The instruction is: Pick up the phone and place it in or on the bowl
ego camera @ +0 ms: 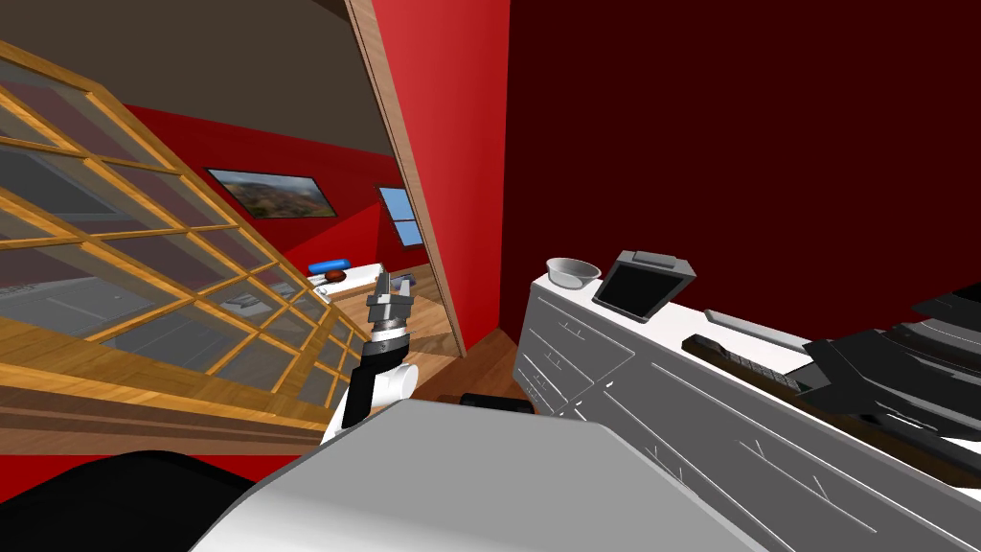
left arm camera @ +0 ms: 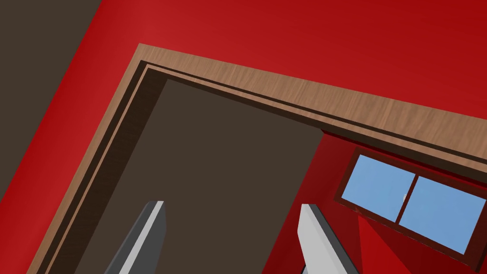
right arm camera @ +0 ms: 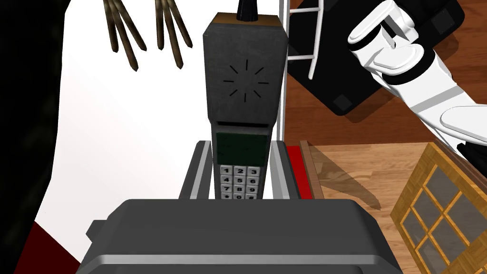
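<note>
While your right gripper [right arm camera: 240, 145] is narrowed onto the phone [right arm camera: 245, 85], fingers pressed to the sides of its keypad end, the handset stretches away over the white worktop [right arm camera: 119, 142]; whether it rests there or is just clear cannot be told. You can expect a stiff, blocky body, probably light. It will be nose-heavy in this hold, since the thicker earpiece half overhangs the fingers. A hold nearer the middle would tip less, and the smooth sides may slip on a fast swing. The bowl [ego camera: 572, 272] stands at the worktop's far end, well apart; it looks small and shallow. Your left gripper [left arm camera: 232, 205] is raised, spread wide and holding nothing
</note>
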Tool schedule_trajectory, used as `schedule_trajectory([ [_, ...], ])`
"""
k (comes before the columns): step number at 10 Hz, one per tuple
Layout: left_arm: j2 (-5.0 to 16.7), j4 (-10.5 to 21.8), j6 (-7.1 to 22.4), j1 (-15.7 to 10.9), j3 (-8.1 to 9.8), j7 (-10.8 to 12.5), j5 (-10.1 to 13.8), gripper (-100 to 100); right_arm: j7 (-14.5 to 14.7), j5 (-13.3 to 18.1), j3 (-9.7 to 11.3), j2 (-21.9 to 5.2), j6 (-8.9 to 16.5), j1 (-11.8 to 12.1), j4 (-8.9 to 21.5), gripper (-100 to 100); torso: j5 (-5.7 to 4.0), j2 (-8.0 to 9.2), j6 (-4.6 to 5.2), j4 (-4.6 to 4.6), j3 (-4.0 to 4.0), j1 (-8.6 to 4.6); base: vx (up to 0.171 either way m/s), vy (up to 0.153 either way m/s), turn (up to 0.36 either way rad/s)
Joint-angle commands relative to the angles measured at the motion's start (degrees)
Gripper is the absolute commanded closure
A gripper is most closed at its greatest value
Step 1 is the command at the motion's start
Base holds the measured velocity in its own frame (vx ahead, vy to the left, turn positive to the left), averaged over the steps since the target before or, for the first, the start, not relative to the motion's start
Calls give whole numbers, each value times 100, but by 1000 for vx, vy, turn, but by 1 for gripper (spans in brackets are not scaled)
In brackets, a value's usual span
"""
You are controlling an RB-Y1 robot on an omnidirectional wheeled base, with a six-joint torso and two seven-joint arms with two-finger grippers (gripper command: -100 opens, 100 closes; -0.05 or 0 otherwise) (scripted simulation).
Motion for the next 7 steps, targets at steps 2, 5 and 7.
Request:
schedule_trajectory([
  [2,0,0,0,0,0,0,0,0,1,0,0,0,0,0,0,100,0,0,0,0,0,-1,0,0,0],
  [5,0,0,0,0,0,0,0,0,1,-91,40,-285,-185,-142,-114,100,4,-1,1,2,0,-5,4,-31,0],
  [7,0,0,0,0,0,0,0,0,10,-72,46,-236,-159,-131,-90,0,-3,-1,2,0,-1,-12,1,-15,3],
])
